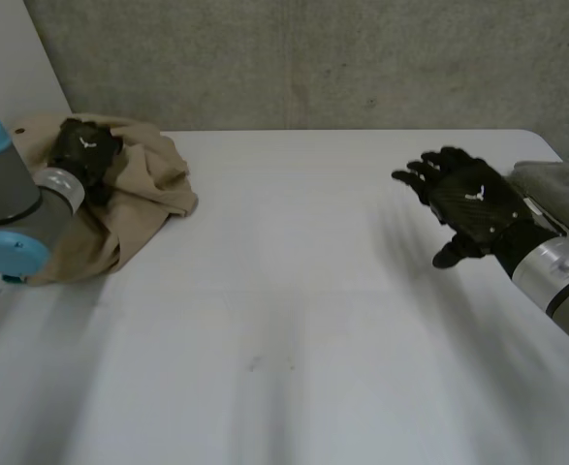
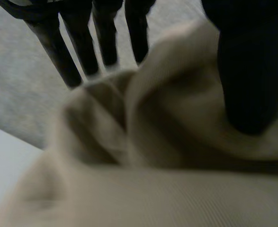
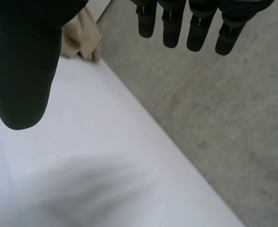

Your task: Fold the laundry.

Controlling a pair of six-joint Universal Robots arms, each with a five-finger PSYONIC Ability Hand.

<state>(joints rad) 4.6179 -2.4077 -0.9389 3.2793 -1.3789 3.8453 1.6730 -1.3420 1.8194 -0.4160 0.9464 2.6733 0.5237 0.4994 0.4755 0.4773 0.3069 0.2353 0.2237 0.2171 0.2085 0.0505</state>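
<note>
Beige cloth (image 1: 143, 189) lies bunched in a heap at the far left of the white table (image 1: 294, 310). The left hand (image 1: 83, 147) sits on top, no fold caught yet between its thumb and straight fingers (image 2: 82, 47). The right hand (image 1: 470, 201) hovers open, well apart at the right. The heap probably needs drawing toward the middle and spreading flat first, since a deep pinch may lift several layers.

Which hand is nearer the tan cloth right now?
Left. The left hand sits on the tan cloth, open. The right hand hangs open over the opposite end of the table, well apart from the cloth.
</note>
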